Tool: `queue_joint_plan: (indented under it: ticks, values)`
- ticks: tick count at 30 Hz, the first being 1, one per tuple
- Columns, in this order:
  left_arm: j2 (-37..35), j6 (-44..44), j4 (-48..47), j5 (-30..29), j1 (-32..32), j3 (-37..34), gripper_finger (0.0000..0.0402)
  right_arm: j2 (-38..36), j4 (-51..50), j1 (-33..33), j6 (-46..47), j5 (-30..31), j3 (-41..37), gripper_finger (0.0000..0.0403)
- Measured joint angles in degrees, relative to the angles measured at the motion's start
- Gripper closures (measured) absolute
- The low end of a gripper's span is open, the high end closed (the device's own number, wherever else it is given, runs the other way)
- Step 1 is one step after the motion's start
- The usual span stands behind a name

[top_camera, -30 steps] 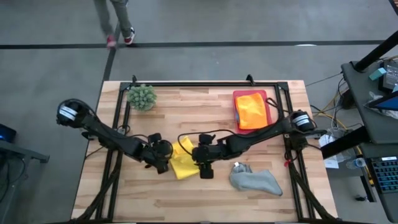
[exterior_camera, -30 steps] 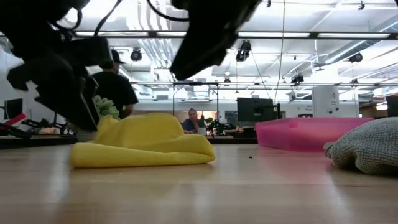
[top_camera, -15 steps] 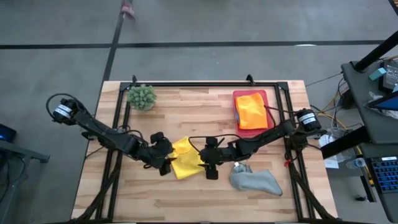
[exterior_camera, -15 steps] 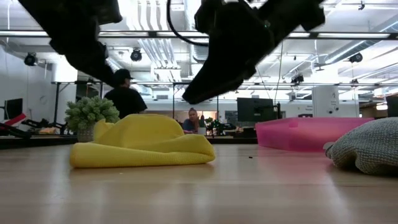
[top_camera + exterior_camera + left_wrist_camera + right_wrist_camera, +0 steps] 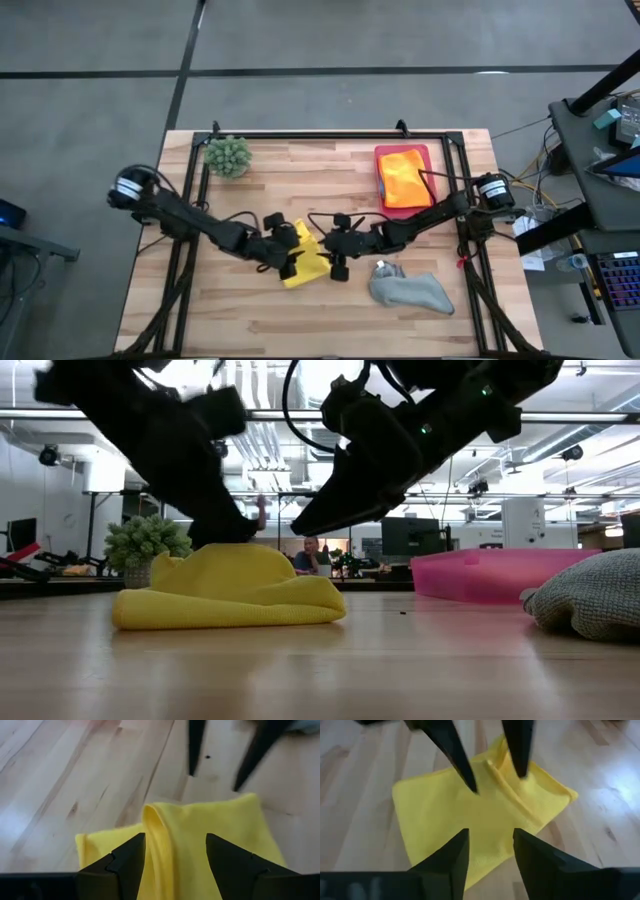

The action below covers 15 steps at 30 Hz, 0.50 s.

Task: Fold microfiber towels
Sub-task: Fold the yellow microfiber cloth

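Clutter first: spiky green plant [image 5: 228, 156] sat at far left of the counter [image 5: 330, 315], pink tray [image 5: 428, 160] at far right with orange towel [image 5: 404, 178] lying in it, grey towel [image 5: 412, 291] crumpled near right, just beside the right arm. Nothing blocked the yellow towel [image 5: 306, 262], which lay bunched mid-counter, one raised fold along its top.

Both arms reached low toward the middle from opposite sides and met over the yellow towel. Left pincer [image 5: 290, 258] hung over the towel's left edge, fingers [image 5: 131, 854] spread apart with the raised fold between them, holding nothing. Right pincer [image 5: 337, 264] hung at the towel's right edge, fingers [image 5: 455, 857] parted and angled down at the cloth, nothing gripped. In the low view both pincers hovered just above the yellow heap, tips pointing in toward each other. Person [image 5: 312, 554] was visible far behind, beyond the counter.
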Motion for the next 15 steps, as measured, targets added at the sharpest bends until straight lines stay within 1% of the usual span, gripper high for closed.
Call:
queue_joint_plan:
  ticks: [4, 7, 11, 15]
  values:
    - [4.0, 2.2, 3.9, 0.2, 1.3, 0.3, 0.021, 0.0, 0.0, 0.0, -0.6, -0.1, 0.0, 0.0279]
    - [5.8, 4.1, 3.6, 0.4, 1.4, 1.5, 0.023, 0.0, 0.0, 0.0, -0.7, -0.1, 0.0, 0.0288]
    - [6.2, 6.3, 3.7, 0.9, 0.6, 2.7, 0.0282, 0.0, 0.0, 0.0, -0.8, -0.1, 0.0, 0.0298]
    - [5.4, 6.6, 3.6, 3.1, 0.2, 2.8, 0.0342, 0.0, 0.0, 0.0, -1.0, -0.1, 0.0, 0.0304]
